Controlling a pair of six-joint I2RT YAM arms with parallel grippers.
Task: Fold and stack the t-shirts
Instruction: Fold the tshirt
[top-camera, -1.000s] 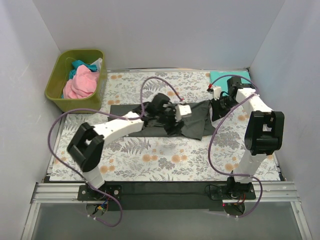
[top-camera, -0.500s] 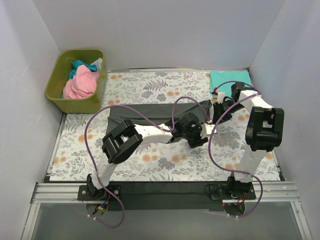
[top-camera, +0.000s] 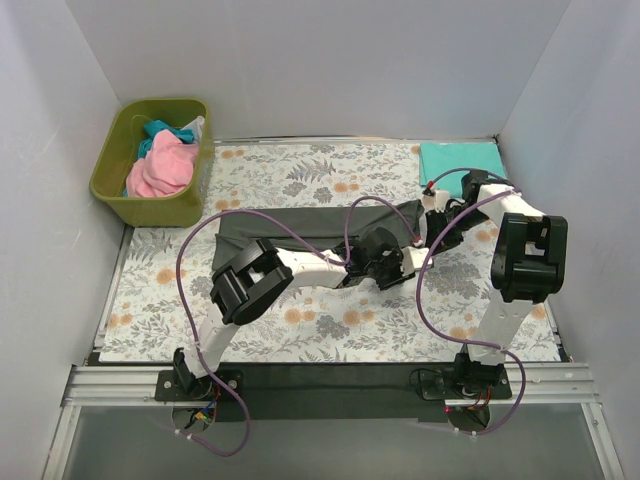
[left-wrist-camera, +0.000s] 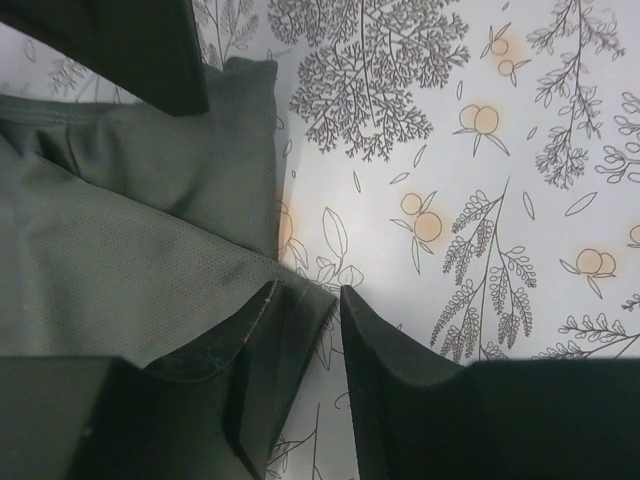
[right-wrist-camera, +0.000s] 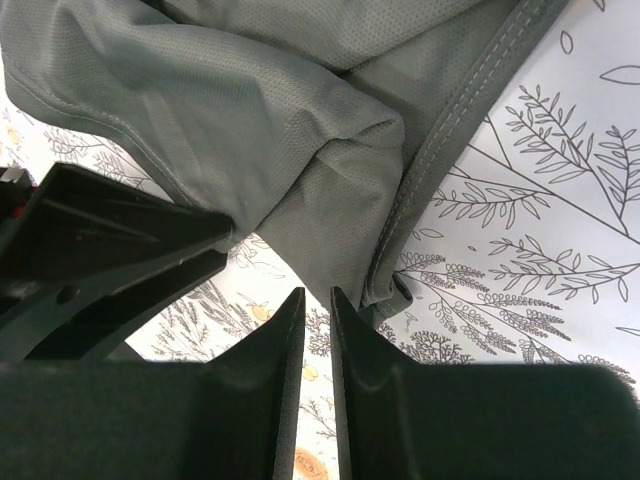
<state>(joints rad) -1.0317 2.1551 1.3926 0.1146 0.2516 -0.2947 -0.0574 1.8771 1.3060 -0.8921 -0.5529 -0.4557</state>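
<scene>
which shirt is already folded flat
The teal-green one at the far right corner, a neat rectangle. The dark grey shirt lies stretched out; the pink one is bunched in the bin.

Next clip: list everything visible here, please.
bin: one, olive green, far left
pink cloth: one, in the bin
teal cloth: one, in the bin
grey t-shirt: one, dark, stretched across the middle
teal shirt: one, folded, far right corner
table cloth: one, white floral, covering the table
cables: two, purple, along the arms
left arm, right arm: white and black
left fingers: black, apart around the shirt's corner
right fingers: black, slightly apart at its right end
</scene>
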